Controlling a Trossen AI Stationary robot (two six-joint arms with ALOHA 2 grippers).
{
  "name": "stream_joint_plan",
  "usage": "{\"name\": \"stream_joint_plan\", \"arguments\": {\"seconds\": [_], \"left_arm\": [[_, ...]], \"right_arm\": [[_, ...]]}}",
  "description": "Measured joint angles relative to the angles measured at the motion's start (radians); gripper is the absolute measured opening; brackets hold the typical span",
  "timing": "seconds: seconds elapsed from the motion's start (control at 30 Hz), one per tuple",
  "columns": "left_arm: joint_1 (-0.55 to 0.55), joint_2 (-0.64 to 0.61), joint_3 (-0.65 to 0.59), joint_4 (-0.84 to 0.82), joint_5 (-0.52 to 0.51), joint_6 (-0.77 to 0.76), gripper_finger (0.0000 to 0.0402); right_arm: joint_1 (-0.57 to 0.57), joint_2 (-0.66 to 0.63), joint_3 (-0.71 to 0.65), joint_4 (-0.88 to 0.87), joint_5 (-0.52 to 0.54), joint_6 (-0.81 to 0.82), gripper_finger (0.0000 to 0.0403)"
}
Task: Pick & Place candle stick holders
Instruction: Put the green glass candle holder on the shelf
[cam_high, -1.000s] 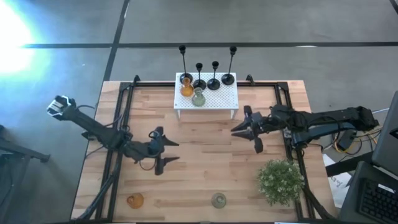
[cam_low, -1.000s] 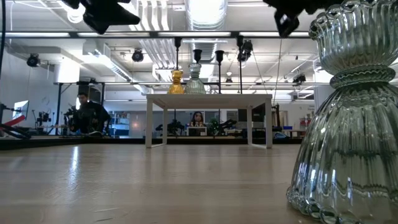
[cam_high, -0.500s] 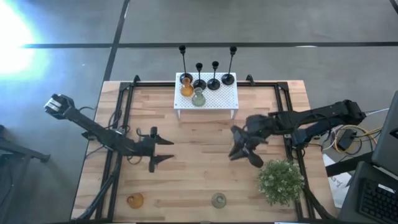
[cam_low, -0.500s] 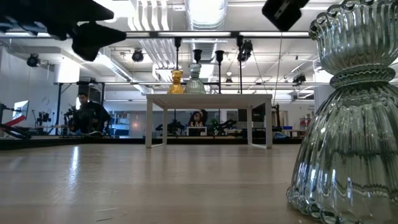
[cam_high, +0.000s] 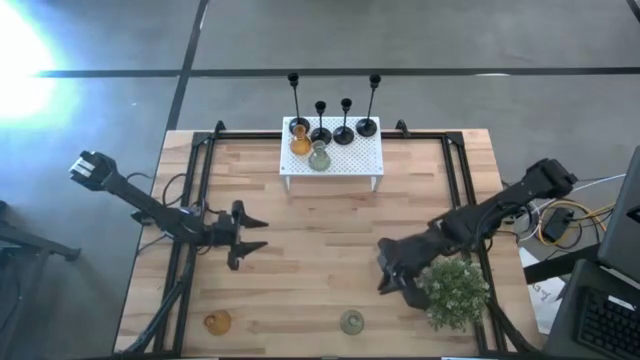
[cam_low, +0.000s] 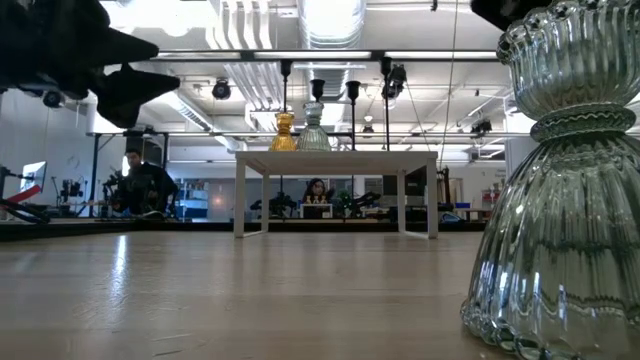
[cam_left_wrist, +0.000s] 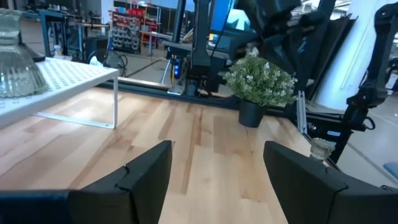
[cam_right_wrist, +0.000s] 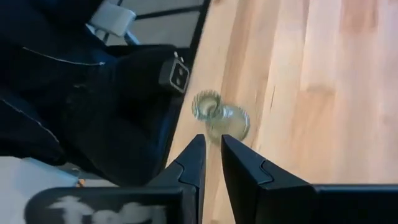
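High view: recorded a shift of the right gripper (cam_high: 383, 270) away from the rack (cam_high: 350, 162) over the last second, down to a spot touching the plant (cam_high: 452, 292) on its left side. Found it near the front green holder (cam_high: 352, 321), not yet over it. Confirmed in the right wrist view, with that holder (cam_right_wrist: 221, 118) lying just past the fingertips at the table edge. Read the fingers as drawn in from a wide spread to a narrow slit, with nothing held.

Noted a retreat of the left gripper (cam_high: 258, 234) toward the left rail. Saw its fingers spread wide and empty.

Located the front amber holder (cam_high: 217, 322) at the front edge, well apart from both grippers. Counted six holders on the rack: four black (cam_high: 332, 125), one amber (cam_high: 300, 143), one green (cam_high: 318, 157).

Judged this as the approach to the front green holder by the right arm. Judged that the fingers must reopen before any grasp. Flagged a likely brush against the plant.
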Motion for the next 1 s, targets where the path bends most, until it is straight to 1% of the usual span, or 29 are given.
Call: {"name": "stream_joint_plan", "arguments": {"seconds": [0.1, 0.2, 0.27, 0.4, 0.53, 0.7, 0.8, 1.0], "left_arm": [[0.000, -0.008, -0.010, -0.002, -0.011, -0.002, 0.0259], [0.000, -0.011, -0.011, 0.000, -0.023, -0.002, 0.0259], [0.000, -0.011, -0.010, -0.001, -0.040, -0.001, 0.0259], [0.000, -0.011, -0.010, -0.002, -0.051, 0.009, 0.0259], [0.000, -0.011, -0.010, -0.002, -0.067, 0.011, 0.0259], [0.000, -0.011, -0.010, -0.002, -0.076, 0.012, 0.0259], [0.000, -0.011, -0.010, -0.002, -0.076, 0.012, 0.0259], [0.000, -0.011, -0.010, -0.004, -0.077, 0.012, 0.0259]], "right_arm": [[0.027, 0.032, -0.011, 0.008, 0.005, 0.065, 0.0062], [0.037, 0.077, -0.015, 0.015, 0.002, 0.115, 0.0091], [0.037, 0.111, -0.017, 0.015, 0.000, 0.119, 0.0115], [0.036, 0.181, -0.017, 0.017, -0.048, 0.120, 0.0161], [0.040, 0.255, -0.017, 0.017, -0.079, 0.125, 0.0192], [0.057, 0.341, -0.016, 0.041, -0.078, 0.123, 0.0203], [0.069, 0.385, -0.016, 0.094, -0.081, 0.118, 0.0203], [0.077, 0.432, -0.016, 0.191, -0.086, 0.119, 0.0210]]}}
